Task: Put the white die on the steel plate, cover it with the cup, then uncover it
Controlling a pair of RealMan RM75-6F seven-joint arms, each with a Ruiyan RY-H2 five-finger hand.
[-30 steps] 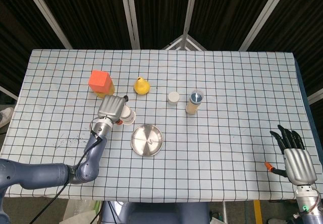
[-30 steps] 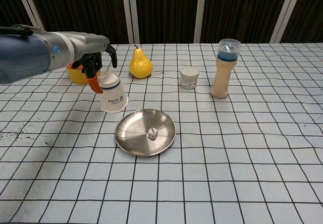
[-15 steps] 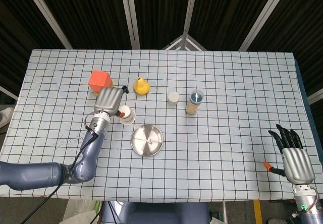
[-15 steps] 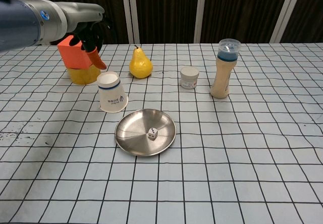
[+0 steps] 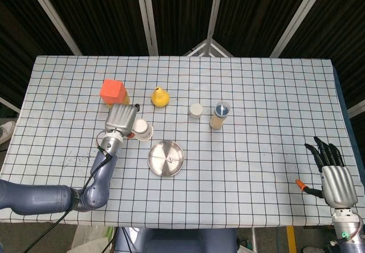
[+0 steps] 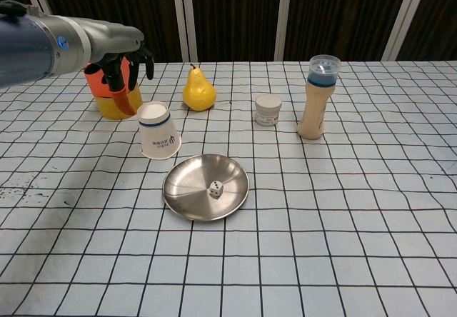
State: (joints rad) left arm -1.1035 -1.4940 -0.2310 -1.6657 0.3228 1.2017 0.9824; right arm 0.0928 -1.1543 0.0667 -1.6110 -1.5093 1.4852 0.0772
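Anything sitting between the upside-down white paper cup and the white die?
Only the rim of the steel plate; otherwise bare checked cloth between the white paper cup and the white die, clearest in the chest view.

A big tabletop (image 5: 262, 93) fills the middle of the room. It is covered with a white cloth with thin black lines that make little squares. Some small dark smudges (image 5: 74, 159) mark the cloth near the left side. Behind it hang dark curtains (image 6: 235, 10) in long folds. Pale metal bars (image 6: 186, 17) stand in front of the curtains, some straight and some slanted. The light is even and bright on the cloth.
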